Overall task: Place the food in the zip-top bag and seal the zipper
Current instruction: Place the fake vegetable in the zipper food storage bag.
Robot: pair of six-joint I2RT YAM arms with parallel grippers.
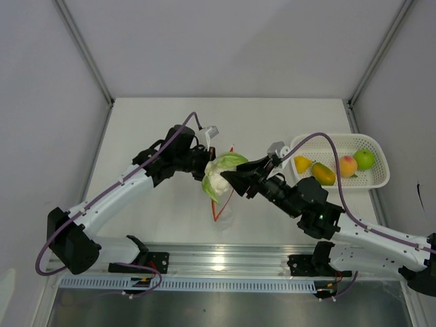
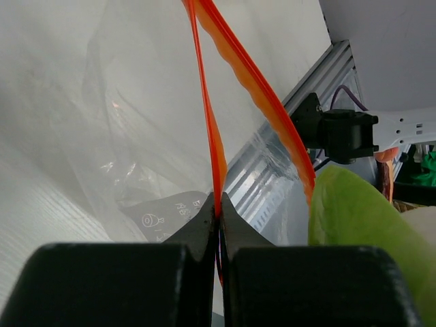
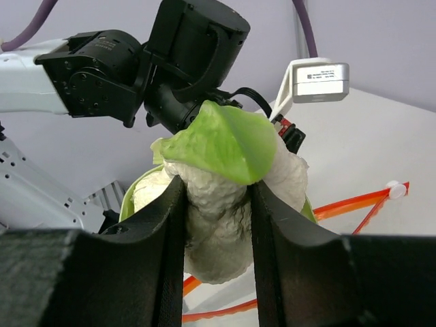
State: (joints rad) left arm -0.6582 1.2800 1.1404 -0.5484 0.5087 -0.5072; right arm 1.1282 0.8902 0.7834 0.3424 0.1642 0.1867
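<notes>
White mesh basket (image 1: 340,136) is noted well off to the outer side of the right gripper (image 1: 231,178), behind its wrist. The fruits (image 1: 323,174) are left in it and are not part of this move.

Zip-top bag (image 2: 122,136) is hung from the left gripper (image 2: 219,204), with clear film sagging away ahead of its fingertips. The mouth is held apart.

Leafy vegetable (image 3: 225,143) is pinched by the right gripper (image 3: 218,184), with both fingers pressed on its white flanks. Its green leaf sticks out past the fingertips. Its long axis is judged to run along those fingers, leaf end pointed at the left gripper (image 1: 208,155), which is just beyond it. Whether that pinch is slackening cannot be told.

Zipper (image 2: 212,136) is clamped by the left gripper, jaws pressed together on one lip. The other lip is bowed out toward the right gripper's side. From the left wrist view the leaf (image 2: 347,225) is seen right at that far lip.

Whether the vegetable (image 1: 219,174) is already between the lips or only against the outer one cannot be told. The drop is judged to hinge on that.
</notes>
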